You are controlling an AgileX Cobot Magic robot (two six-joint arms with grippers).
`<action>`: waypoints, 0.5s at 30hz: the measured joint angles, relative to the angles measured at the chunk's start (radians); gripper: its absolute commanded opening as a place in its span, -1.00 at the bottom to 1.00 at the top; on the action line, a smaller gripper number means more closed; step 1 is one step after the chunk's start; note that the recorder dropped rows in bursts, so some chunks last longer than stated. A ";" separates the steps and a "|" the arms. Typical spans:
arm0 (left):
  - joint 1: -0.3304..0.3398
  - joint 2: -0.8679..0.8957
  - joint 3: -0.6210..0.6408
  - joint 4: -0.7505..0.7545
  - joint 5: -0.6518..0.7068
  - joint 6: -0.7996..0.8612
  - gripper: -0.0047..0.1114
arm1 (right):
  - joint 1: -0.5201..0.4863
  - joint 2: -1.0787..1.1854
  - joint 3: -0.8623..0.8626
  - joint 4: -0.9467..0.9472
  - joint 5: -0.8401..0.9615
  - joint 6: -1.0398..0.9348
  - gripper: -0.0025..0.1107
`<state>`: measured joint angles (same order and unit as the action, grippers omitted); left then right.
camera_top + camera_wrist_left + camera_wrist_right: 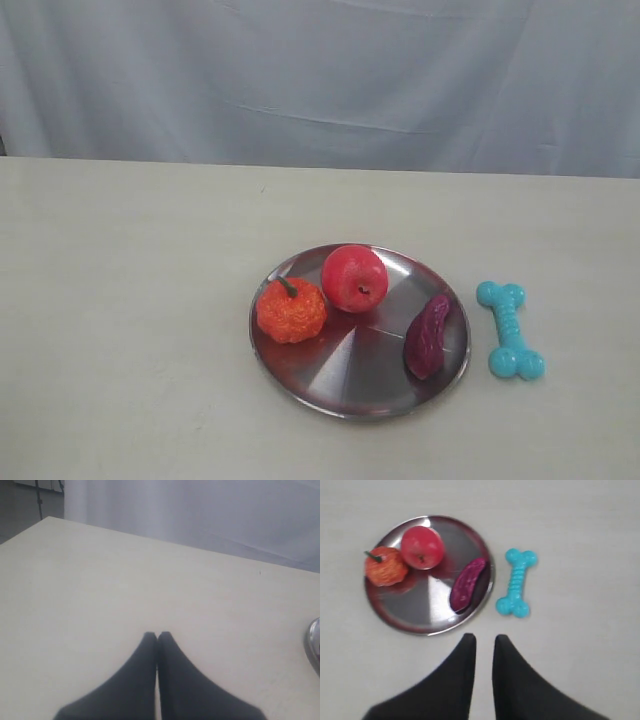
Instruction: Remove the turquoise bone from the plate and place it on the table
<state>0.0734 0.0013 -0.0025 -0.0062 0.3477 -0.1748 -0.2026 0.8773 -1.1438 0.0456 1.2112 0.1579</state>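
The turquoise bone [510, 330] lies flat on the table [130, 300], just right of the plate [360, 372] and not touching its rim. Neither gripper shows in the exterior view. In the right wrist view the bone [516, 582] rests beside the plate [420, 611]. My right gripper [485, 639] hovers short of both, its fingers a narrow gap apart with nothing between them. My left gripper [157, 635] is shut and empty over bare table [100, 590], and only a sliver of the plate's rim [314, 642] shows in that view.
On the plate sit a red apple [354, 277], an orange knobbly pumpkin toy [291, 310] and a dark purple-red oblong toy [428, 335]. A pale grey cloth backdrop [320, 70] hangs behind the table's far edge.
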 measured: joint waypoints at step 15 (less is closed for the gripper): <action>0.000 0.000 0.000 0.000 0.000 0.000 -0.92 | 0.000 -0.569 0.444 0.196 -0.352 -0.096 -0.96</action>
<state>0.0734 0.0013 -0.0025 -0.0062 0.3477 -0.1748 -0.2026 0.3081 -0.6994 0.2420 0.8592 0.0617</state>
